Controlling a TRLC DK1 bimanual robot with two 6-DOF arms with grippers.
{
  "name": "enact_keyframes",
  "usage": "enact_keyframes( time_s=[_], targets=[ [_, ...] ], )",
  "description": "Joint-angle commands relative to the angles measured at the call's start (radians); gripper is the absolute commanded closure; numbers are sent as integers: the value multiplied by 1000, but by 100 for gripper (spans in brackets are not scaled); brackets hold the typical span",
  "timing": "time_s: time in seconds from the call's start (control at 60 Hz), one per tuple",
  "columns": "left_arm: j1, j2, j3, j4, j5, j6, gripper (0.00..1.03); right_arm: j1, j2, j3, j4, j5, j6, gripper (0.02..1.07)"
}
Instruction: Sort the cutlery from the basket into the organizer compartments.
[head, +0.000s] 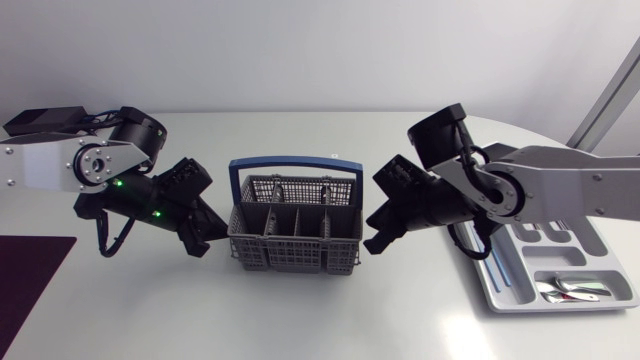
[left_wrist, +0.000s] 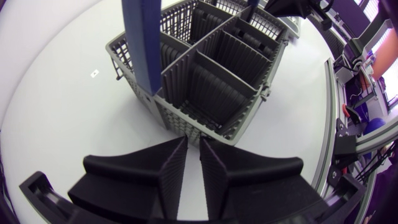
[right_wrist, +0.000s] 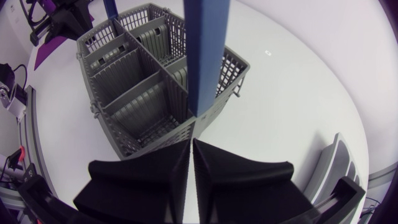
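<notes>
The grey basket (head: 295, 255) (a blue handle arches over it) stands mid-desk between the 2 arms. The left gripper (head: 200, 244) sits just beside the basket's left end, its fingers clenched together with nothing held. The right gripper (head: 376, 239) sits at the right end, clenched the same way. The organizer (head: 598, 248) lies by the desk's right edge, with shiny cutlery (head: 575, 289) in its front compartment.
</notes>
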Motion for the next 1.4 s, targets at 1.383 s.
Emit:
enact_keyframes(
  time_s=[1.383],
  targets=[
    [5,57,95,38,13,-90,88,-18,23,20,13,87,31,101]
  ],
)
